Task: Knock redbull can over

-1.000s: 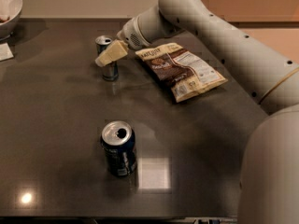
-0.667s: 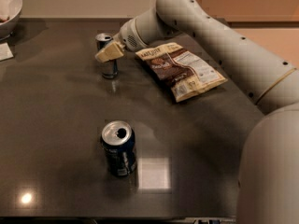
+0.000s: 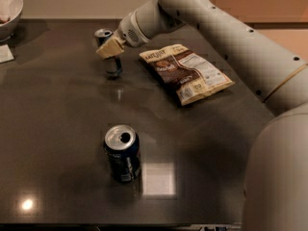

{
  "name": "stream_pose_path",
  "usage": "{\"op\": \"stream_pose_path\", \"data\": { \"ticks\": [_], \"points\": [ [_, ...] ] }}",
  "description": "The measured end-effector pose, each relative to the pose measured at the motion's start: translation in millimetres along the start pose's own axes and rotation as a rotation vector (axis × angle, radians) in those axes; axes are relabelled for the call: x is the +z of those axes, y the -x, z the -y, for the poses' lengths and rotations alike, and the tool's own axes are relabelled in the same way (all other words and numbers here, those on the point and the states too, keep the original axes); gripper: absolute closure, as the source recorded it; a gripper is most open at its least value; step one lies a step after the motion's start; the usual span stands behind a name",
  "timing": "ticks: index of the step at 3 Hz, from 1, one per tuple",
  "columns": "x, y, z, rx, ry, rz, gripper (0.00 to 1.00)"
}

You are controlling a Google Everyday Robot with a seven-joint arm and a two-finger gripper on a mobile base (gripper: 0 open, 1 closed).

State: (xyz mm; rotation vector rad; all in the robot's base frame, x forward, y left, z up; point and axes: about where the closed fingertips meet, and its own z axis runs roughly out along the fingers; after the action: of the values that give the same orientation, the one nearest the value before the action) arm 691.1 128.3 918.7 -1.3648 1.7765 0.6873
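The redbull can (image 3: 113, 64) is the slim silver-topped can at the back left of the dark table (image 3: 57, 129). It leans a little, with its top toward the far left. My gripper (image 3: 109, 47) is right against the can's upper half and covers its middle. The arm reaches in from the right. The can's base still rests on the table.
A stout dark navy soda can (image 3: 122, 153) stands upright in the front middle. A chip bag (image 3: 186, 71) lies flat to the right of the redbull can. A white bowl (image 3: 8, 6) sits at the far left corner, with a paper slip (image 3: 5, 53) below it.
My gripper has moved a little to the left and away, pressing on the redbull can. The can's top has shifted to the far left, so it leans more. Nothing else has moved.
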Motion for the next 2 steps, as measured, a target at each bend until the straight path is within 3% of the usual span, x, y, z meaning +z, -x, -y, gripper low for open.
{"op": "stream_pose_path", "data": {
  "ticks": [1,2],
  "points": [
    [-16.5,10.0,-7.4,-0.012,0.011,-0.076,1.00],
    [-30.4,4.8,-20.9,0.001,0.046,-0.186,1.00]
  ]
}}
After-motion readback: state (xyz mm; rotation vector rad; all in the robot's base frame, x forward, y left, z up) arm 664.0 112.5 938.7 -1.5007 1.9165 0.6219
